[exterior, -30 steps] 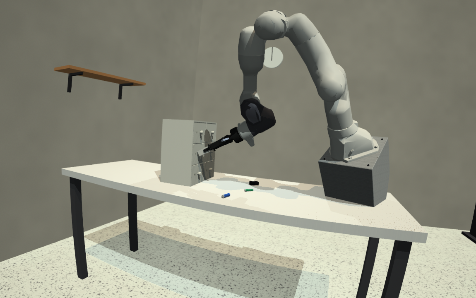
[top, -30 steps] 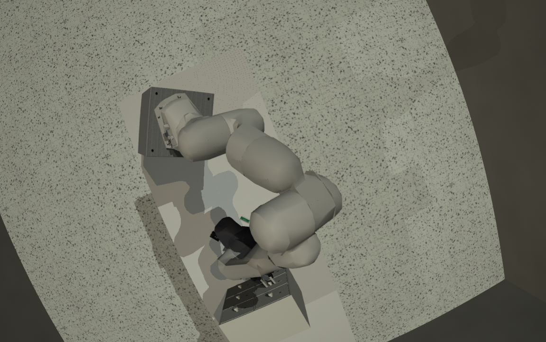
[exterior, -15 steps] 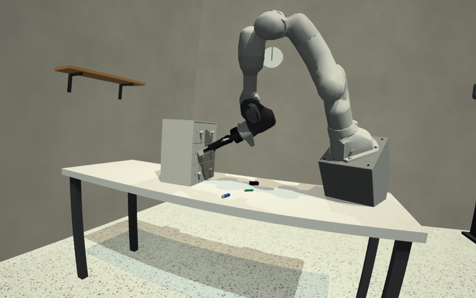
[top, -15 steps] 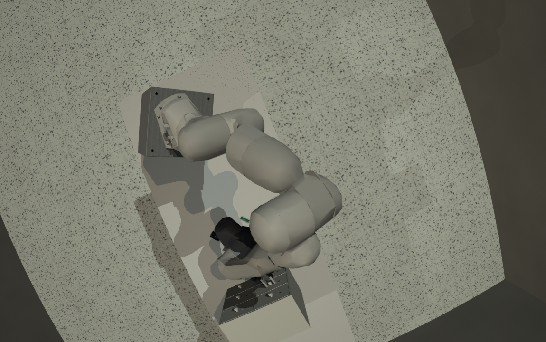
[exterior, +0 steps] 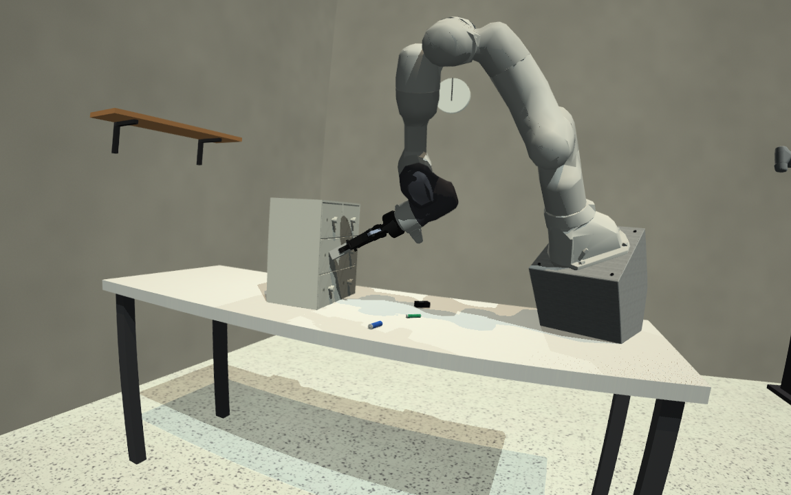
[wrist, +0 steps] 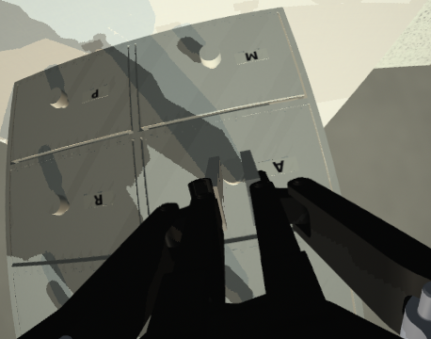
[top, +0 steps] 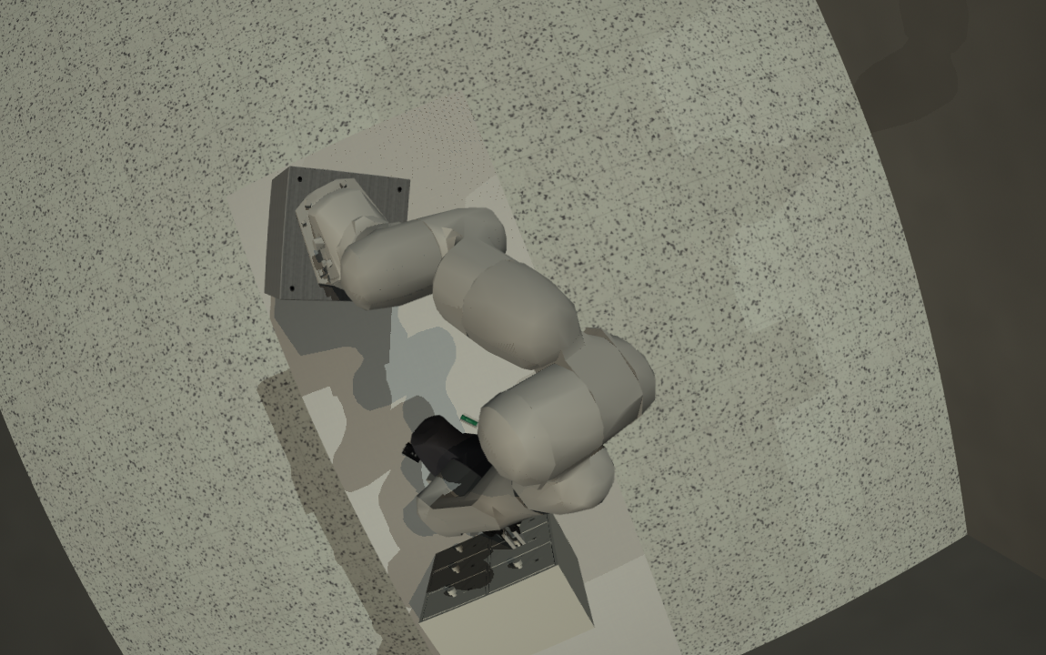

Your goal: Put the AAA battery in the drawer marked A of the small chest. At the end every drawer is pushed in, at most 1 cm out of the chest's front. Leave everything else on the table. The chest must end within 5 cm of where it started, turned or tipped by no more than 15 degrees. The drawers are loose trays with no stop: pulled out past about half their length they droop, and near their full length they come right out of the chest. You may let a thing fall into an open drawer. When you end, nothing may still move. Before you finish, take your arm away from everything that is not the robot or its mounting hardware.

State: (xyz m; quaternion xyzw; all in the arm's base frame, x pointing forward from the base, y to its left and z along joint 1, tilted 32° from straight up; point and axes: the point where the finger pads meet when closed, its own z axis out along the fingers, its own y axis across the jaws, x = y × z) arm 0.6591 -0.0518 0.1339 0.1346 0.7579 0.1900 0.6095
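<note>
At the centre of the wrist view, the small pale knob (wrist: 233, 181) of the grey drawer marked A (wrist: 297, 138) is pinched between the nearly closed black fingers of the gripper (wrist: 231, 185), at the pale small chest (exterior: 294, 246). Well apart, toward the lower right of the chest in the exterior view, the thin green AAA battery (exterior: 413, 315) is seen lying on the white table (exterior: 201, 289).

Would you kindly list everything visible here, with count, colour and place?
Table: one, white top, black legs.
Small chest: one, grey, on the table's far end; drawers lettered M, P, A, R show.
Small cylinders: one blue, one green, lying on the table.
Small block: one, black, behind them.
Wall shelf: one, brown.
Pedestal: one, grey, on the table.
Arm: one, pale grey.
Gripper: one, black, closed about drawer A's knob.
</note>
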